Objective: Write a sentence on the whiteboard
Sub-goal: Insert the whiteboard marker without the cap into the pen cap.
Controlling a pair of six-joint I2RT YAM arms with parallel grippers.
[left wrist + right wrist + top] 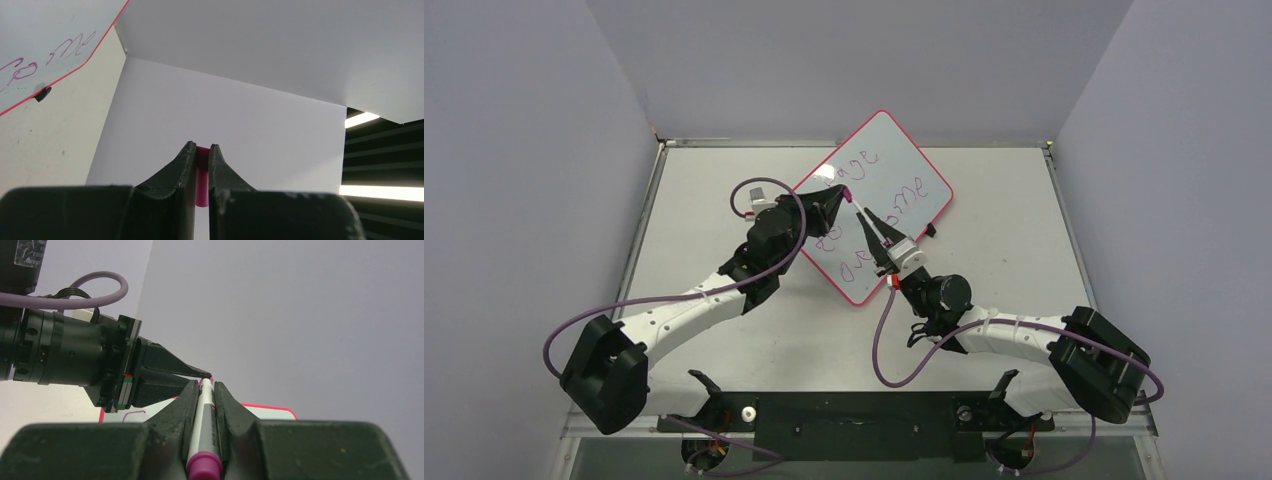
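Note:
The whiteboard (914, 165) lies tilted like a diamond at the table's middle back, with a pink-red rim. The sentence (894, 195) is in purple-pink handwriting in several lines; part is hidden by the grippers. My left gripper (843, 196) is shut on a small pink marker cap (201, 175) above the board's left part. My right gripper (862, 214) is shut on the white and grey marker (203, 425), whose pink end points back at the camera. The marker's front end meets the cap at the left gripper's fingertips (199, 373). In the left wrist view the board's corner (45, 25) shows "ome".
A black clip foot (931, 230) sticks out from the board's right edge; one also shows in the left wrist view (43, 93). Grey walls close the table on three sides. Purple cables (769, 185) loop off both arms.

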